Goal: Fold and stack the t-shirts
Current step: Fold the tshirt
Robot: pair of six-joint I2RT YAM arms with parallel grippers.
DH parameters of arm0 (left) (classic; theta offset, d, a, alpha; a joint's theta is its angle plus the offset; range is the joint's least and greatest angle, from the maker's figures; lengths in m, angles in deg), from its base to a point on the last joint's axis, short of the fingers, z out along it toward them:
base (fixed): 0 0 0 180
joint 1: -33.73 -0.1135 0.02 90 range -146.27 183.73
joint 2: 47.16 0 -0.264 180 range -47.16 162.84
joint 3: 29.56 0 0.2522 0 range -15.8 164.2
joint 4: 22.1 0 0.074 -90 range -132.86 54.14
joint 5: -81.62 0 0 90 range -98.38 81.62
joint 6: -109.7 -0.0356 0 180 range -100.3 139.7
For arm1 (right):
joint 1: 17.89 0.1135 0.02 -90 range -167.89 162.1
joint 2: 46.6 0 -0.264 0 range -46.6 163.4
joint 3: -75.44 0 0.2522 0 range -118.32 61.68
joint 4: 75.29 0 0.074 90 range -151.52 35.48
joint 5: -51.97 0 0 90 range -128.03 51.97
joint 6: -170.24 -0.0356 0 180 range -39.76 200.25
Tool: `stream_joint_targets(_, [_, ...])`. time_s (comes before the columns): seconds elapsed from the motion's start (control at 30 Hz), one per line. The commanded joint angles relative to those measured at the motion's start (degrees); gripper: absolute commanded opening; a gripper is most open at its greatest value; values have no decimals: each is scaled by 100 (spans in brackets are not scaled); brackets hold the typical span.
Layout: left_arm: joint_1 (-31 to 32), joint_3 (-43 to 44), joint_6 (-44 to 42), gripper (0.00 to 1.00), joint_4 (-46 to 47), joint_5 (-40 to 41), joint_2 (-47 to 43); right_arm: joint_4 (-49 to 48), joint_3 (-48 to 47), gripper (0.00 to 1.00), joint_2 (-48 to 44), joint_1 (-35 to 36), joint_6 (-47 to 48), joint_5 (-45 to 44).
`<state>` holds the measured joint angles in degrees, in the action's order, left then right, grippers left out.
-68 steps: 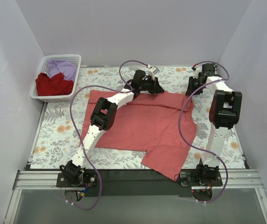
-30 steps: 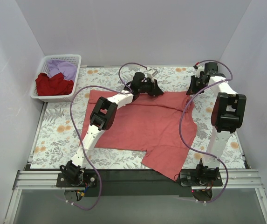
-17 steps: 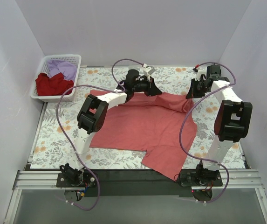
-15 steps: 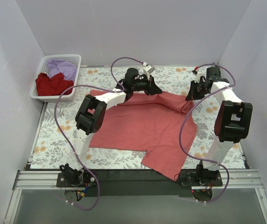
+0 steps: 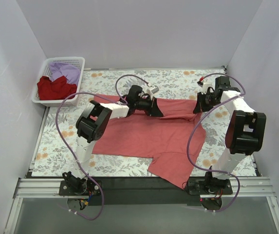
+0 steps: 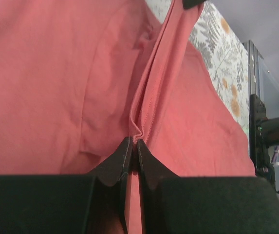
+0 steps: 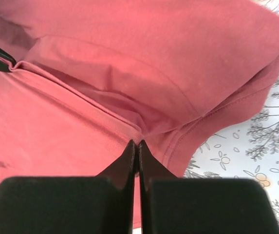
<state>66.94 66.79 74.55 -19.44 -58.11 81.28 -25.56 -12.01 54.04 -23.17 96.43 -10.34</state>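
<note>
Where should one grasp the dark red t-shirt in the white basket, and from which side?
Probably pinch a raised fold of the dark red t-shirt from straight above. It lies crumpled in the near part of the basket, whose walls block any side approach; the lavender t-shirt lies behind it.

We see the coral-red t-shirt (image 5: 149, 136) spread mostly flat across the middle of the surface (image 5: 56, 146), with one sleeve reaching the near edge. Its far edge is gathered into a raised, folded ridge. The darker red t-shirt (image 5: 55, 88) and the lavender t-shirt (image 5: 67, 72) lie crumpled and touching in the basket (image 5: 81, 78) at the far left corner.
</note>
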Motion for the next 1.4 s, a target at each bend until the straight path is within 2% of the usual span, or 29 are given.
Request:
stream_joint_targets(0.0, [80, -313, -115, 0, -34, -142, -776, 270, 109, 1, -168, -26, 542, 97])
stream_joint_targets(0.3, [89, -402, -264, 2, -297, -194, -856, 525, 355, 3, -229, -26, 965, 27])
stream_joint_targets(0.33, [89, -384, -299, 6, -472, -186, -908, 586, 329, 7, -238, -17, 1096, 44])
stream_joint_targets(0.37, [80, -358, -334, 11, -569, -238, -961, 648, 312, 19, -238, -17, 1141, 44])
stream_joint_targets(0.4, [19, -331, -387, 21, -701, -291, -1014, 831, 277, 24, -247, -8, 1237, 70])
stream_joint_targets(0.47, [-104, -269, -449, 29, -1105, -518, -1267, 1008, 76, 38, -281, -17, 1448, 88])
stream_joint_targets(0.53, [-428, -444, -449, 33, -1299, -590, -1540, 1097, -48, 41, -369, -26, 1493, 210])
stream_joint_targets(0.67, [-1236, -577, -624, 35, -1940, -336, -2095, 1053, -531, 42, -247, -26, 1029, 352])
stream_joint_targets(0.7, [-1612, -534, -703, 35, -2115, -265, -2165, 1044, -776, 41, -151, -26, 931, 369])
stream_joint_targets(0.9, [-2599, 134, -1774, 33, -3864, 763, -1780, 719, -1367, 31, 544, 158, 324, 71])
stream_joint_targets(1.1, [-3057, 310, -1908, 32, -4244, 1343, -1472, 517, -1323, 29, 922, 475, 210, -535])
stream_joint_targets(1.37, [-3198, 223, -2057, 32, -4578, 2081, -1146, 324, -1174, 29, 1352, 519, 227, -1650])
